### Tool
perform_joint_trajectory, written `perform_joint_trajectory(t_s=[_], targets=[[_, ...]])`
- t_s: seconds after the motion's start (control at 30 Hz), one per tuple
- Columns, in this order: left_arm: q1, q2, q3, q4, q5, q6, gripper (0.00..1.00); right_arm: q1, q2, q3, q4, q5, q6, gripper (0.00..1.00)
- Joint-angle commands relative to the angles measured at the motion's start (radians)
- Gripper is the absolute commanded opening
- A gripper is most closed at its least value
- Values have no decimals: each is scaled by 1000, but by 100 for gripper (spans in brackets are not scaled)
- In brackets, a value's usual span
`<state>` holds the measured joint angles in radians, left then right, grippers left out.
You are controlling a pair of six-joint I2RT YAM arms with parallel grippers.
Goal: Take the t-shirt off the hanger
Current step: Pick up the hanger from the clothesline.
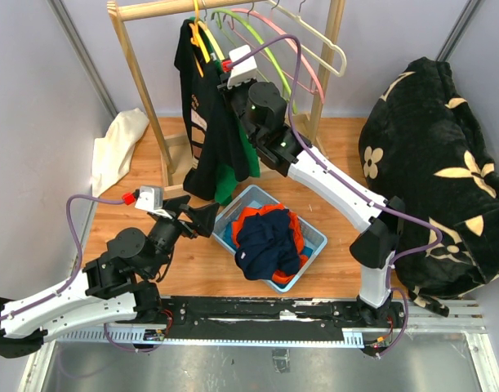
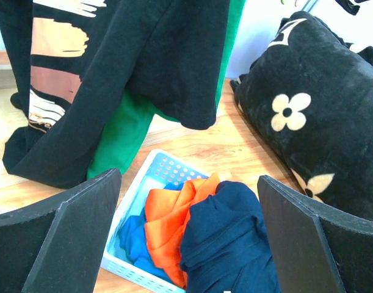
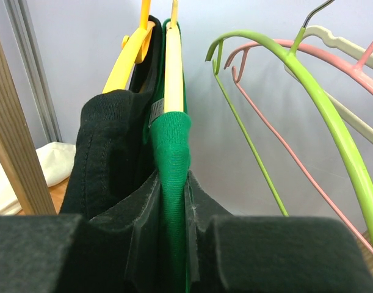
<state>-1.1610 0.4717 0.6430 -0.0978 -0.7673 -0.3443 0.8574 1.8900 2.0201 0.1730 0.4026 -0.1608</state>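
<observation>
Ok so the green t-shirt (image 3: 174, 152) is hanging on a yellow plastic hanger (image 3: 173, 67) on the clothes rack (image 1: 143, 90), which stands at the far edge of the table (image 1: 192, 261). It's pressed right up against a black printed t-shirt (image 3: 107, 140) on a yellow hanger (image 3: 132, 55). The right gripper (image 3: 173, 201) is pinched narrow on the green shoulder, one finger each side of the fabric, just below where the hanger arm pokes out of the collar.

It's soft knit cotton, so light, floppy and a bit stretchy. I'd guess it slides off smooth plastic easily enough, but the collar could snag on the hanger end and drag the whole hanger along. The shoulder seam looks like the right place to hold, since it's the thickest bit. Gotta watch not to grab the black one too, they're touching.

The left gripper (image 2: 187, 183) is spread wide with nothing in it, hovering well above the middle of the table and facing the laundry basket (image 2: 143, 183). The basket is light blue perforated plastic and already has stuff in it: a navy garment (image 2: 229, 238) bunched on top, an orange one (image 2: 171, 226) under it and a blue one (image 2: 131, 241) at the bottom. It's pretty full, but I reckon there's room for one more.
</observation>
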Motion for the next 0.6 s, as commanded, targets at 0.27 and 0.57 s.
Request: perform_joint_trajectory(t_s=[0.27,0.57], targets=[[-7,-17,6,64,-45,41,97,-20,-41,-26,123,-33,11,1],[-7,-5,-7,123,-35,56,96,-23,-82,-67,230,-45,-7,1]])
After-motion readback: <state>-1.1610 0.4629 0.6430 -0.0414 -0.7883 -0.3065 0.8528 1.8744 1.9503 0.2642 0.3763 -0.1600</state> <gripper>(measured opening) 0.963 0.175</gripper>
